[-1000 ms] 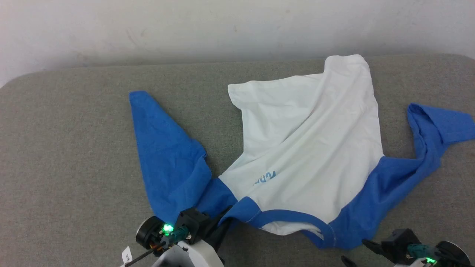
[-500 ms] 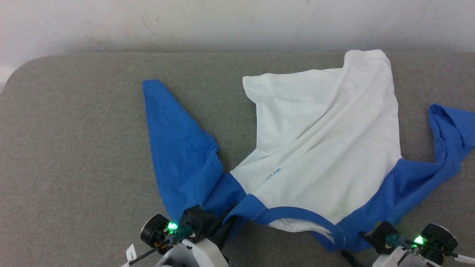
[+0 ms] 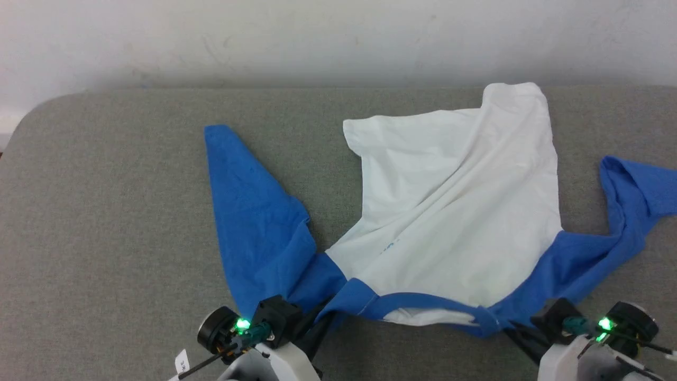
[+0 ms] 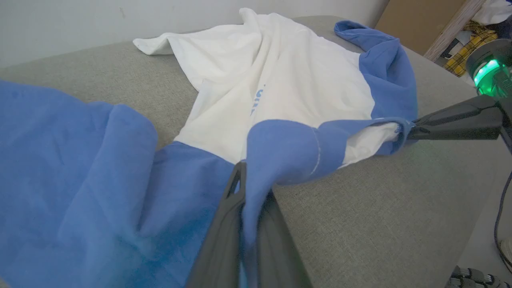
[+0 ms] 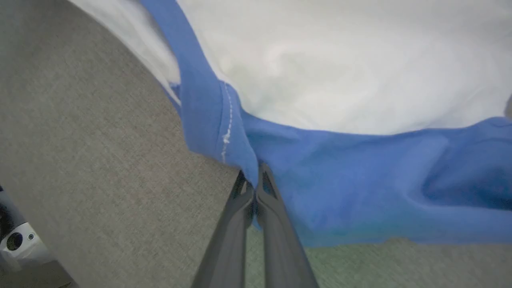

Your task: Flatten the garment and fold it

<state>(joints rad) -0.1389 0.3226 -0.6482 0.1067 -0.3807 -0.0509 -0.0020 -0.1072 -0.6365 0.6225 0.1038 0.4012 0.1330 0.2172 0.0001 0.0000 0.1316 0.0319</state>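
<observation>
The garment (image 3: 455,211) lies crumpled on the grey table, white body up, collar toward me, blue sleeves spread left (image 3: 248,211) and right (image 3: 629,211). My left gripper (image 3: 322,312) is shut on the blue fabric at the collar's left end; in the left wrist view its fingers (image 4: 244,176) pinch a blue fold of the garment (image 4: 280,80). My right gripper (image 3: 510,332) is shut on the blue edge at the collar's right end. The right wrist view shows its jaws (image 5: 252,180) closed on blue cloth of the garment (image 5: 340,80). In the left wrist view the right gripper (image 4: 412,131) holds the collar taut.
The grey padded table (image 3: 106,211) reaches a white wall (image 3: 317,37) at the back, with bare surface to the left of the shirt. Beyond the table's right edge, the left wrist view shows a brown board and plaid cloth (image 4: 476,36).
My right gripper has come in from the lower right, open, to the collar's right end and shut on it. The left gripper kept its hold. The camera shifted slightly.
</observation>
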